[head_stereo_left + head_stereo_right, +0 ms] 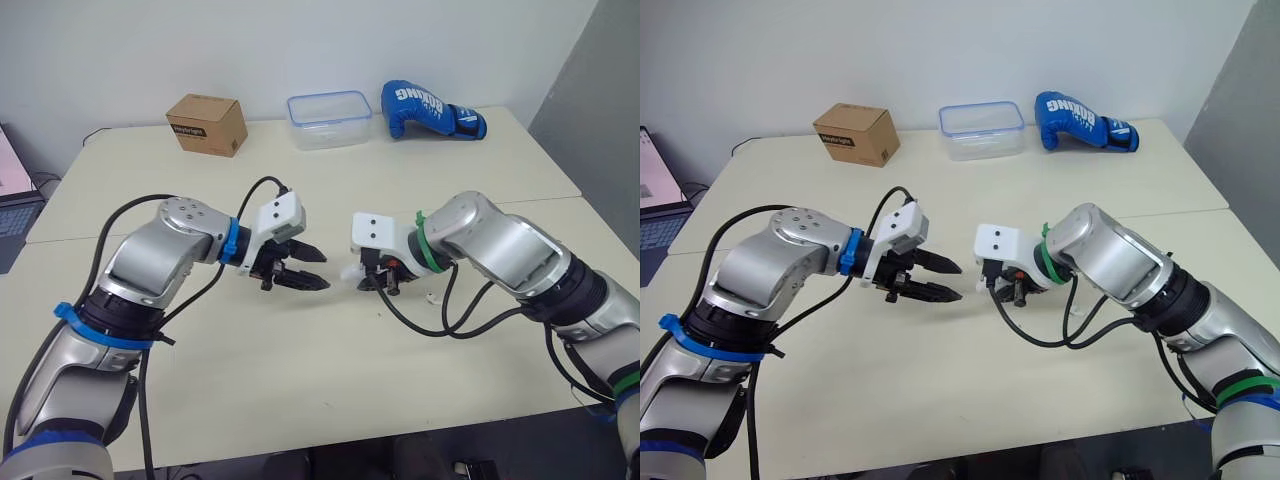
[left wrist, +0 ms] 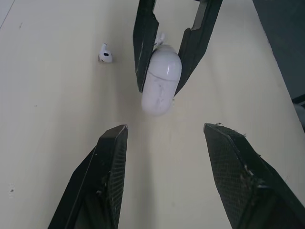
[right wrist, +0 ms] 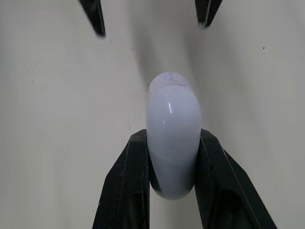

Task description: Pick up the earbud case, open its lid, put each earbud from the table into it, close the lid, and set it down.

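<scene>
The right gripper (image 1: 377, 278) is clamped on the white earbud case (image 3: 172, 129), holding it well above the table (image 1: 300, 350) with the lid looking closed. Its two fingers pinch the case's sides, so the long axis runs out of the grip and the rounded free end points straight at the left gripper (image 1: 320, 271). That gripper hangs near and level, its fingers spread wide with nothing between them, and the case lies dead ahead in line with the gap. The lid-opening step seems to turn on this alignment, so the left arm is the one placed to act. One earbud (image 2: 105, 53) lies on the table beside the right gripper, untouched.
</scene>
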Robot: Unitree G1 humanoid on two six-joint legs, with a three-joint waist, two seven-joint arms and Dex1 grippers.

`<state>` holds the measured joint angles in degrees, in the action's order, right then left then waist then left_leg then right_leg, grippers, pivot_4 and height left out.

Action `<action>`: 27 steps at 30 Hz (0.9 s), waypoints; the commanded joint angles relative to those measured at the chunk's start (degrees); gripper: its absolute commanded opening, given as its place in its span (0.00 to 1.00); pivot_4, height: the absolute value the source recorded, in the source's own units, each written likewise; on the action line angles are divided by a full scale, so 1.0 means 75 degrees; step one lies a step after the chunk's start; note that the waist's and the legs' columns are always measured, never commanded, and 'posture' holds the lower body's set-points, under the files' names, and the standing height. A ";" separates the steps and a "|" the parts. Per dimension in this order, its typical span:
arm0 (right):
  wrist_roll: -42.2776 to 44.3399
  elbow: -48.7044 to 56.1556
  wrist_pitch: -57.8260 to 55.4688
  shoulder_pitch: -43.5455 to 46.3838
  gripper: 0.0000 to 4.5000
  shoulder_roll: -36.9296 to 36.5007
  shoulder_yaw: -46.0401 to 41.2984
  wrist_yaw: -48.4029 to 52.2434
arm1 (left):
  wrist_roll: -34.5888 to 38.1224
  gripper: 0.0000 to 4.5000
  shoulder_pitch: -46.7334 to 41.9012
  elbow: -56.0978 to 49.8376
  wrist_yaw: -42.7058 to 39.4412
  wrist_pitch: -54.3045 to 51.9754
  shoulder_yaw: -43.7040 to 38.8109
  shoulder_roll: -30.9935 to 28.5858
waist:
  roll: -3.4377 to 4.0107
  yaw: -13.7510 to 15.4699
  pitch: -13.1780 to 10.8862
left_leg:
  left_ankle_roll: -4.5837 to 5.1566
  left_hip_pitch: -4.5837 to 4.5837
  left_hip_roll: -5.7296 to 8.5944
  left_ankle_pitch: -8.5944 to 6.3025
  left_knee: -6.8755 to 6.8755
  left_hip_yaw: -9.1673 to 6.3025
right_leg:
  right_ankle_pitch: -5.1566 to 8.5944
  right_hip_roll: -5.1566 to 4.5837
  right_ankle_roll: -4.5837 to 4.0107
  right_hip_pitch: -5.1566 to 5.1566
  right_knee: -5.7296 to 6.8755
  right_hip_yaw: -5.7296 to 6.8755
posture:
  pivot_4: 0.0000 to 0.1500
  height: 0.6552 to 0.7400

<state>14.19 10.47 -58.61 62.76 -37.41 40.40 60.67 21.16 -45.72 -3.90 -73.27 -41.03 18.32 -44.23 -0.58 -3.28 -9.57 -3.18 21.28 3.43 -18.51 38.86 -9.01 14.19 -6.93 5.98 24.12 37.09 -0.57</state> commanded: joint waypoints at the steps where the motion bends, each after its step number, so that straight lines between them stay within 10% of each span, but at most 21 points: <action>1: -0.0220 -0.0030 -0.0015 0.0305 0.18 0.0147 -0.0041 0.0076 | -0.0148 0.58 -0.0053 -0.0083 0.0014 0.0181 -0.0044 0.0059 | 0.0000 -0.0003 0.0000 | 0.0000 0.0002 0.0001 0.0000 0.0000 -0.0001 | 0.0000 0.0000 0.0000 0.0001 0.0000 0.0001 | 1.00 0.89; 22: -0.0477 -0.0214 -0.0233 0.0538 0.18 0.0655 -0.0153 0.0137 | -0.0811 0.58 -0.0033 0.0344 0.0031 0.0628 0.0069 0.0577 | 0.0001 -0.0006 0.0000 | -0.0002 0.0010 0.0004 0.0001 0.0008 -0.0006 | -0.0001 -0.0003 -0.0001 0.0007 0.0005 0.0003 | 1.00 0.89; 27: -0.0479 -0.0205 -0.0258 0.0528 0.18 0.0661 -0.0140 0.0131 | -0.0765 0.31 -0.0103 0.0350 0.0018 0.0537 0.0015 0.0642 | 0.0001 -0.0006 0.0000 | -0.0003 0.0011 0.0004 0.0002 0.0009 -0.0006 | -0.0001 -0.0003 -0.0001 0.0008 0.0007 0.0004 | 1.00 0.89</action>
<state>11.22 8.10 -60.61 65.10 -32.56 40.71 61.38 15.27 -45.33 -0.53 -73.08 -37.09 19.44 -39.46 -0.57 -3.32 -9.57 -3.20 21.36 3.46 -18.50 38.93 -9.06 14.18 -6.96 5.97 24.18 37.14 -0.53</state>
